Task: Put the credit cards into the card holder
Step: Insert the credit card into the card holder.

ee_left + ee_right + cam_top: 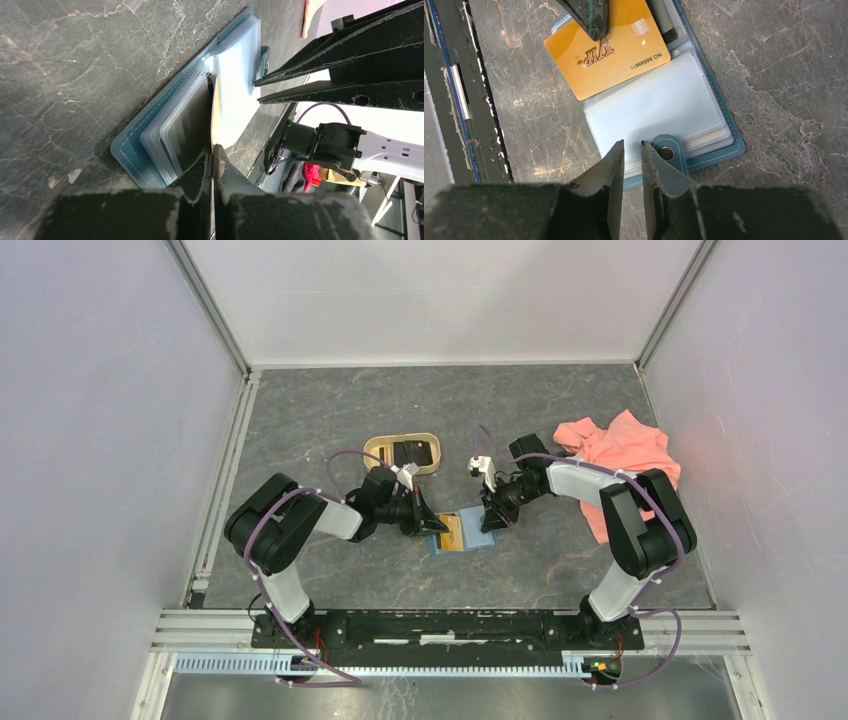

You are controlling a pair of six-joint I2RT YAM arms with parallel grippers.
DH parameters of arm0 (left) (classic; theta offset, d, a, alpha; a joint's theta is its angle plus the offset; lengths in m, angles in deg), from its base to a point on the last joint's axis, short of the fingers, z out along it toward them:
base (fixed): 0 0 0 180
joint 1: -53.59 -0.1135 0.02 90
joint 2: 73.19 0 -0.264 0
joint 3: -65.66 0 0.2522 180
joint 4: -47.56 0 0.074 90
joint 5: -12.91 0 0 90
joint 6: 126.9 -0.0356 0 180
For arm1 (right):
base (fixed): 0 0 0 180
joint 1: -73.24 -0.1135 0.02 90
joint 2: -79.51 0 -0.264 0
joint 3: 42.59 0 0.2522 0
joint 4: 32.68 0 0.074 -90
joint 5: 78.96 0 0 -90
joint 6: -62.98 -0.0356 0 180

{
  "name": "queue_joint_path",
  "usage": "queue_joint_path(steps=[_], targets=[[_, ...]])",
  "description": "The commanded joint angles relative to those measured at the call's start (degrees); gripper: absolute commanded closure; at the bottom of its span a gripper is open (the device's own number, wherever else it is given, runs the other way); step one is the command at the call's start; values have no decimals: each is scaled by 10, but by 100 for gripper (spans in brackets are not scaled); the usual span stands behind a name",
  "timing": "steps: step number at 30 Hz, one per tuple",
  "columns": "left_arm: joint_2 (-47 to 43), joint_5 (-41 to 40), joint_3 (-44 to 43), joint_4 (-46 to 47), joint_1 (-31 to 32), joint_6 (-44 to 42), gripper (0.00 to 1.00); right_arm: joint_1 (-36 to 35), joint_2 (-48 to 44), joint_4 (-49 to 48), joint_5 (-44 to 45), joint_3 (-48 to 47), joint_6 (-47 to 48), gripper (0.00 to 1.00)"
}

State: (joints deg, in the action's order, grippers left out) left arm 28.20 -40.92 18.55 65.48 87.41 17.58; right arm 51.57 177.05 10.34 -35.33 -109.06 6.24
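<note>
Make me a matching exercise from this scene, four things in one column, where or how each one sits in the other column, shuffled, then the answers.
1. gold card
2. card holder
3. tan tray
4. pink cloth

A. lying open on the table
B. bunched at the right side
C. pinched by the left gripper
D. farther back than the left gripper

Pairs: 1-C, 2-A, 3-D, 4-B

We saw a grey marbled tabletop [330,410] enclosed by plain white walls [440,300] at nine, twelve and three o'clock, aluminium rails [212,308] edging the corners.
</note>
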Motion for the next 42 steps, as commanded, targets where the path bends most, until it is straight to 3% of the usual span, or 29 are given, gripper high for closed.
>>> queue_joint_path(steps=[1,32,42], targets=[[8,-1,-15,-6,-3,10,98,-5,13,-3,36,-12,1,75],[37,28,8,86,-2,53,98,-10,24,5,44,-16,4,76],[25,-20,28,97,-2,79,98,-11,22,5,44,-16,4,76]])
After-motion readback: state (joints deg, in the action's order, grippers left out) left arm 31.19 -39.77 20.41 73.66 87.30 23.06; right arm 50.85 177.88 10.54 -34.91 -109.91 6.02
